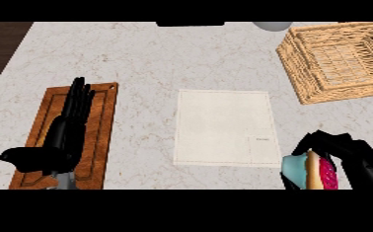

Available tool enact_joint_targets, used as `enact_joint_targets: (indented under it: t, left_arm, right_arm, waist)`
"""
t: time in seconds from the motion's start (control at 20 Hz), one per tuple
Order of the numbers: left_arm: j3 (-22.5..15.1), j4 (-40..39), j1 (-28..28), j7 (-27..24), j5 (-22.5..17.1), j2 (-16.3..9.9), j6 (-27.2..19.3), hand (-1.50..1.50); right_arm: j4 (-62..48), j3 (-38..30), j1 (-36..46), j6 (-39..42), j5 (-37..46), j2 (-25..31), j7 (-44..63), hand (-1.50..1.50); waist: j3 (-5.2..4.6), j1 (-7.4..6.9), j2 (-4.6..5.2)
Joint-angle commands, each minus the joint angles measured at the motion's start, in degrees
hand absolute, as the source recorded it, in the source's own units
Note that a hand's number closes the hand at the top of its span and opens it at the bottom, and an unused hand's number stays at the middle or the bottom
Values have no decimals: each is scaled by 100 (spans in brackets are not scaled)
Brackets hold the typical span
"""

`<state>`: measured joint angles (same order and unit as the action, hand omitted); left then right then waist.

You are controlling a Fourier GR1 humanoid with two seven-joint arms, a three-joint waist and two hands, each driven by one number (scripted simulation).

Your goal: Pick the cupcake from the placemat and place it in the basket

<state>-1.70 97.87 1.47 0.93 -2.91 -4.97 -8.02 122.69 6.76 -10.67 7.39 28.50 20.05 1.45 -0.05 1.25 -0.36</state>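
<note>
1. Right hand (pixel 348 153), lower right of the frame, is curled around the cupcake (pixel 315 171), just right of the white placemat (pixel 224 126).
2. Basket (pixel 331 60) sits upper right.
3. Left hand (pixel 69 120) rests with straight fingers over the wooden board (pixel 102 127), lower left.

My right hand (pixel 342 159), at four o'clock, curls round the cupcake (pixel 313 169) and covers part of it; the blue wrapper, tan cake and pink top show plainly, and the view's lower edge cuts both off. The basket (pixel 329 60) at two o'clock runs off the right edge, so its far side is unseen. At twelve o'clock a dark shape (pixel 190 23) and a grey rounded thing (pixel 272 25) are clipped at the top; I cannot tell what they are.
</note>
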Motion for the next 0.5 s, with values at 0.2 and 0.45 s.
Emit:
enact_joint_targets:
  t: [0.2,0.45]
  left_arm:
    - [62,-533,-558,-84,171,141,-171,0]
    - [-58,-282,-84,-252,105,113,75,0]
  right_arm:
    - [1368,-1710,10,971,-1587,475,1550,150]
    - [384,-2439,579,1027,-1323,890,1454,150]
  waist:
    - [1,-59,34]
    - [3,-131,41]
